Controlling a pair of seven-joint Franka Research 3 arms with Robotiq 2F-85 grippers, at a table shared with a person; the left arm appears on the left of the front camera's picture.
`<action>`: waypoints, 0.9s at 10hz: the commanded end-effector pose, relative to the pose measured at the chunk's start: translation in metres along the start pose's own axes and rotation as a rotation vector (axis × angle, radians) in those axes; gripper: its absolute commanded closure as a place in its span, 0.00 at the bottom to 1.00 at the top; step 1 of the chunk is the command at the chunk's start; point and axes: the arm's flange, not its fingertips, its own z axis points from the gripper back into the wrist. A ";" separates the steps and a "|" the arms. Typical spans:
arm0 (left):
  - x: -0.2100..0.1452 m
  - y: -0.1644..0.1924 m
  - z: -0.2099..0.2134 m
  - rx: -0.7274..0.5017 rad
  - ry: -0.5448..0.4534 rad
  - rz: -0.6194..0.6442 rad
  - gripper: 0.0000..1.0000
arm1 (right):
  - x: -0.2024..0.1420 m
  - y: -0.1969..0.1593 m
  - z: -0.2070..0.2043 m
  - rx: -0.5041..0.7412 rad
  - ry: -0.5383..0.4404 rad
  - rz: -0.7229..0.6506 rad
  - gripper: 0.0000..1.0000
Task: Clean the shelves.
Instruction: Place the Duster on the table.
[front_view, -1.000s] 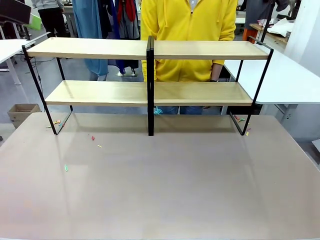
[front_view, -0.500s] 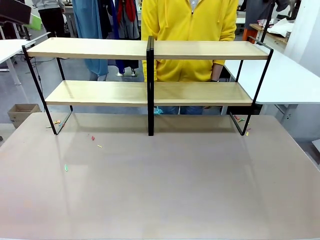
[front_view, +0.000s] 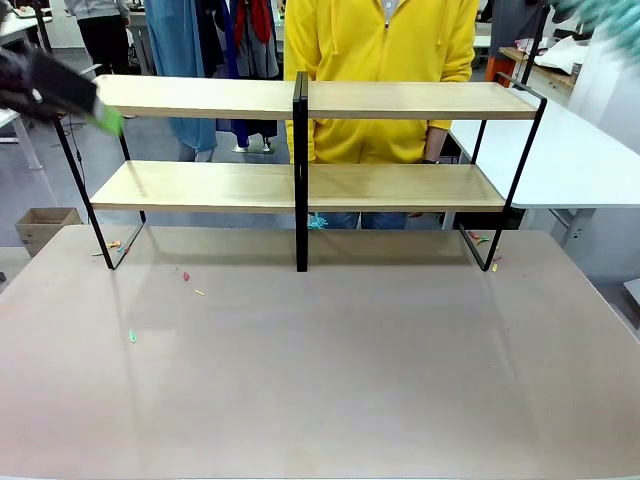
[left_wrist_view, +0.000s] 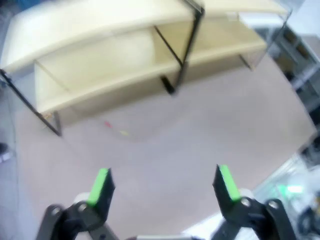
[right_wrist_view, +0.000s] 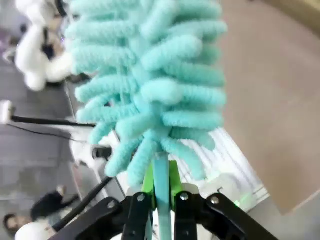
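Right wrist view shows your right gripper (right_wrist_view: 161, 192) clamped on a fluffy teal duster (right_wrist_view: 150, 90); your left gripper (left_wrist_view: 164, 184) is spread apart, holding nothing; the shelves (front_view: 300, 185) stand along the table's (front_view: 320, 380) far edge; next, I think, bring the duster to the boards.

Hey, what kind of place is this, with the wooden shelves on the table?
Probably a robotics lab or workshop: the shelves stand on a work table, white tables sit alongside, and clothes hang behind.
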 end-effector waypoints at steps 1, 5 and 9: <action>-0.058 0.076 -0.045 -0.424 0.377 0.195 0.00 | 0.049 -0.047 -0.080 -0.192 0.349 -0.055 0.88; -0.190 0.134 -0.153 -0.837 0.312 0.648 0.00 | 0.057 -0.104 -0.170 -0.308 0.432 -0.104 0.88; -0.226 0.142 -0.189 -0.897 0.362 0.739 0.00 | 0.029 -0.132 -0.181 0.041 0.625 0.087 0.88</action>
